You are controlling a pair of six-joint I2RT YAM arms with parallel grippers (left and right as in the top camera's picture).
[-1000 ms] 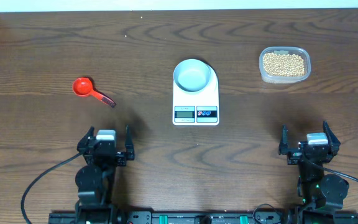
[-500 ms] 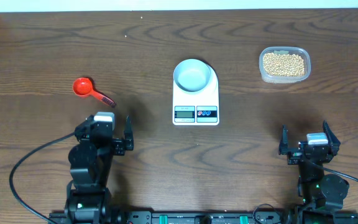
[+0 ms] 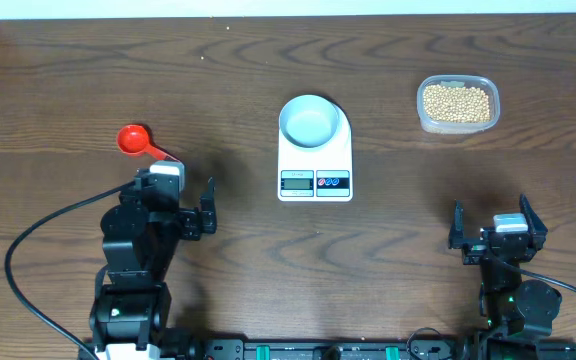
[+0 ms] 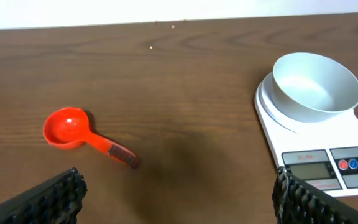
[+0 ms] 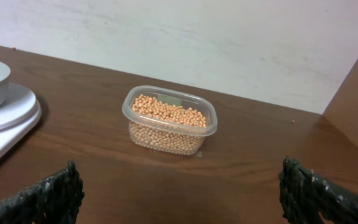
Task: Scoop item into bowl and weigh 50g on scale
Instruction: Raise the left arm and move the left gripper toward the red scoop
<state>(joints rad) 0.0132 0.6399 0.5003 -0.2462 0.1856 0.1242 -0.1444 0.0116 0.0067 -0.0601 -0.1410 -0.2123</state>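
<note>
On flat white scale (image 3: 315, 162), round smooth bowl (image 3: 309, 121)

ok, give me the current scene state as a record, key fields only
scale: centre of table, display toward the arms, reading too small to tell
bowl: on the scale, empty
beans: most in clear tub, right side, a few loose on the table
scoop: red, empty, lying on the table ahead of left tool
left tool: open, holding nothing
right tool: open, holding nothing
progress: nothing scooped yet
</note>
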